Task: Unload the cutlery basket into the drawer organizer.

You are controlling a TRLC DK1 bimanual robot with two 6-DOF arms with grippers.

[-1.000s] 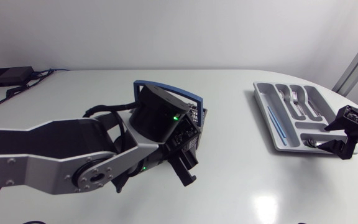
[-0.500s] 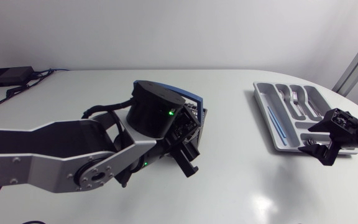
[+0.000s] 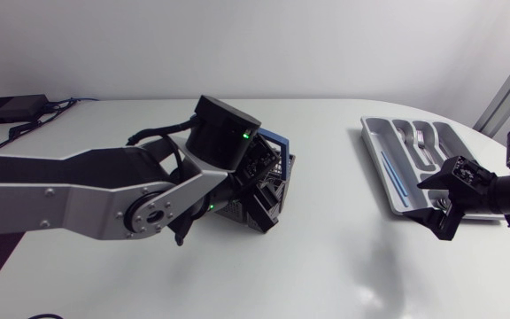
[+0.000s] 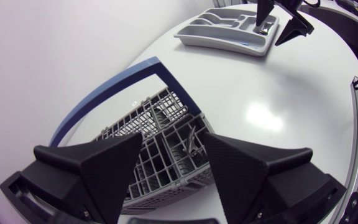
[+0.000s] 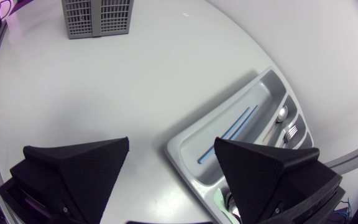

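The grey cutlery basket (image 3: 283,166) stands on the white table (image 3: 343,261), near the middle of the head view. It has a blue handle (image 3: 273,138) that arches over it. The basket is made of a grid and is split into small boxes. In the left wrist view, a few thin metal cutlery pieces (image 4: 192,138) stand in one box of the basket. I cannot tell what kind they are.

The left arm comes in from the left of the head view. The left pincer (image 3: 262,202) hangs right over the basket. Its two fingers are spread wide apart and hold nothing.

The grey drawer organizer (image 3: 374,146) lies at the right of the head view, well apart from the basket. It has long boxes side by side and a short box at the near end. Two thin blue sticks lie side by side in the long box on the side nearest the basket. A spoon (image 3: 405,135) lies in the next box. A fork (image 3: 422,139) lies in the box after that. Something shiny lies in the short box, but it is too hidden to name.

The right pincer (image 3: 438,206) hovers at the near end of the organizer, by the short box. Its fingers are wide apart too and grip nothing.
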